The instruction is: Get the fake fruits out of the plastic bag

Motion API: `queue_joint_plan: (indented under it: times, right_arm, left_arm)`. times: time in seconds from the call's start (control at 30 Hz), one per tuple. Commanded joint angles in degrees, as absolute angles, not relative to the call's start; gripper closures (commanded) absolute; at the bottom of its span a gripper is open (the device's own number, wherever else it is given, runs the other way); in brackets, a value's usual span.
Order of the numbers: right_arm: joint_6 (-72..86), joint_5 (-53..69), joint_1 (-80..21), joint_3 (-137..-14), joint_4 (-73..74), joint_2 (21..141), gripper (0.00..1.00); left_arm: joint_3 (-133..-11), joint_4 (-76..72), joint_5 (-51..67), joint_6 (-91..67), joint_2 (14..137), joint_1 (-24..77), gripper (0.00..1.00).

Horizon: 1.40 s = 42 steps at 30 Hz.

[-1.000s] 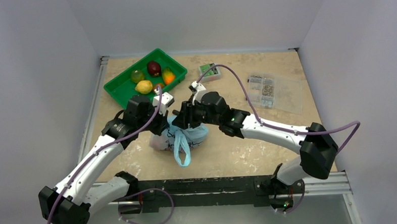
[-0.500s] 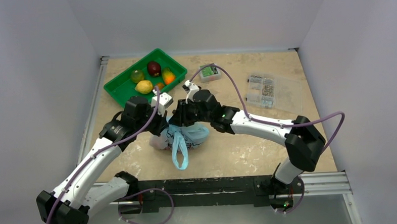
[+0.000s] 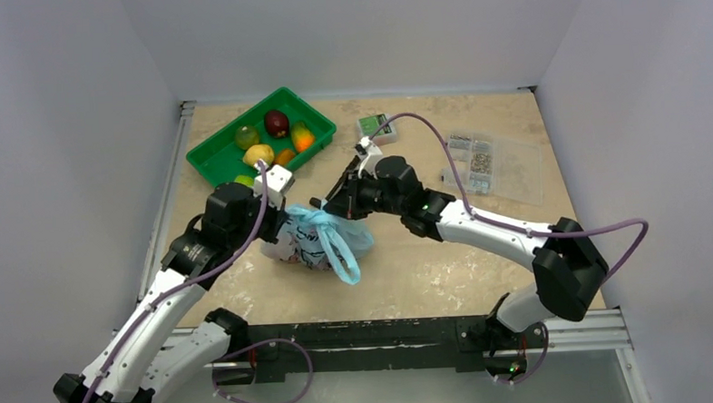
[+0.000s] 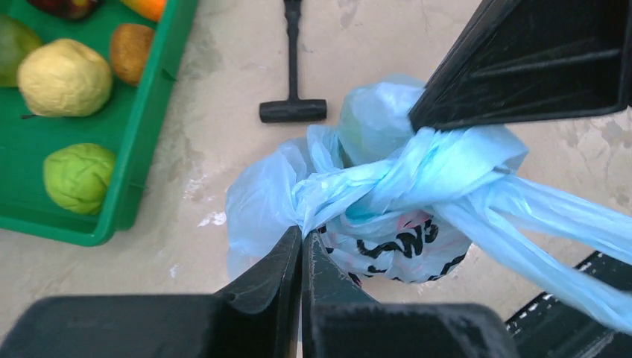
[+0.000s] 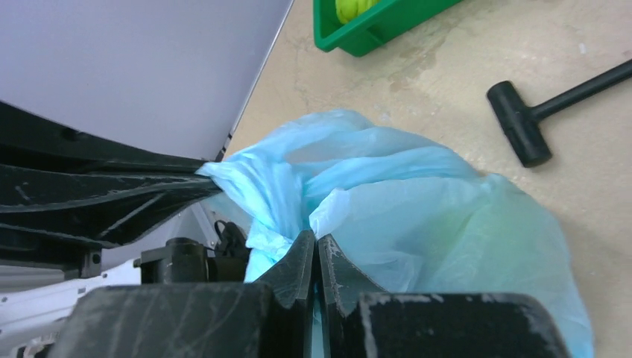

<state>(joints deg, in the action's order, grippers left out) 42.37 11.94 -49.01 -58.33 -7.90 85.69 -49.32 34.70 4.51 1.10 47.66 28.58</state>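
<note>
The light-blue plastic bag [image 3: 316, 237] lies mid-table, bunched at the top, its loop handles [image 3: 342, 253] trailing toward the front. My left gripper [image 4: 302, 236] is shut on a twist of the bag's film on the left side [image 3: 277, 225]. My right gripper [image 5: 317, 243] is shut on the film from the far right side [image 3: 337, 209]. A greenish shape [image 5: 488, 239] shows through the bag. Several fake fruits lie in the green tray [image 3: 213, 168]: a yellow one [image 3: 258, 154], green ones [image 3: 246, 136] [image 4: 78, 177], a dark red one [image 3: 277, 123] and an orange one [image 3: 302, 137].
A black T-shaped tool [image 4: 292, 110] lies on the table just beyond the bag, next to the tray. A small green box [image 3: 374, 128] and a clear parts organiser [image 3: 490, 164] sit at the back right. Walls close in the table on three sides.
My right gripper has shut on the bag's film. The left arm rose a little, still holding the bag. The bag stretched between the two grippers and its handles swung right.
</note>
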Motion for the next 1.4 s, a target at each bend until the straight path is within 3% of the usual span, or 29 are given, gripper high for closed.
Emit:
queue_joint_plan:
  times: [0.0,0.2,0.43,0.53,0.6,0.7,0.87,1.03,1.27,1.37]
  right_arm:
    - [43.15,19.14,-44.12,-54.60,-11.78,83.02,1.00]
    - [45.46,26.11,-38.29,-49.08,-15.95,81.88,1.00]
    - [43.16,31.07,-38.54,-50.40,-16.11,84.23,1.00]
    - [43.11,32.15,-38.75,-50.59,-16.50,84.84,1.00]
    - [42.79,32.29,-39.18,-50.70,-16.46,85.13,1.00]
    - [41.95,32.15,-40.42,-51.16,-15.80,85.55,1.00]
    - [39.87,30.78,-43.39,-53.00,-13.70,85.82,1.00]
    - [38.56,30.05,-45.92,-54.58,-12.10,86.13,1.00]
    - [37.97,29.62,-46.14,-55.52,-11.17,86.16,1.00]
    - [37.54,29.40,-46.15,-56.09,-10.55,85.68,1.00]
  left_arm:
    - [-48.56,30.25,-3.46,1.21,43.13,28.55,1.00]
    - [-47.19,28.77,-7.35,1.37,38.27,28.52,1.00]
    - [-44.83,26.05,-10.54,1.65,32.10,28.51,0.99]
    - [-44.57,25.77,-10.11,1.84,31.47,28.49,0.65]
    - [-44.64,25.80,-8.99,1.89,31.90,28.50,0.50]
    - [-45.16,26.09,-4.97,1.93,33.55,28.55,0.36]
    - [-46.70,27.38,-0.27,2.04,39.85,28.56,0.21]
    - [-48.00,28.64,2.31,1.85,44.13,28.50,0.14]
    - [-48.35,29.62,10.04,2.23,46.66,28.67,0.14]
    - [-49.42,30.87,11.97,2.28,49.11,28.76,0.19]
